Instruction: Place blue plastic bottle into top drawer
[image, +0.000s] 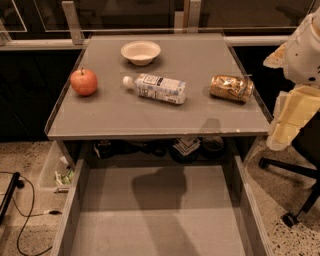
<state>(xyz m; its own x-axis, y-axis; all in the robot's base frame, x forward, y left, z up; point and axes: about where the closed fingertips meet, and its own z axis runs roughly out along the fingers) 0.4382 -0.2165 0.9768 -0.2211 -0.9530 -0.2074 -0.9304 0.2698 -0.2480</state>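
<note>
The blue plastic bottle lies on its side in the middle of the grey tabletop, white cap pointing left. The top drawer is pulled out wide below the table's front edge, and its flat grey floor is bare, with a shadow across it. My gripper hangs at the right edge of the view, beyond the table's right side. It is well to the right of the bottle and holds nothing that I can see.
On the tabletop are a red apple at left, a white bowl at the back and a shiny gold-brown can at right. A chair base stands on the floor at right. Cables lie at left.
</note>
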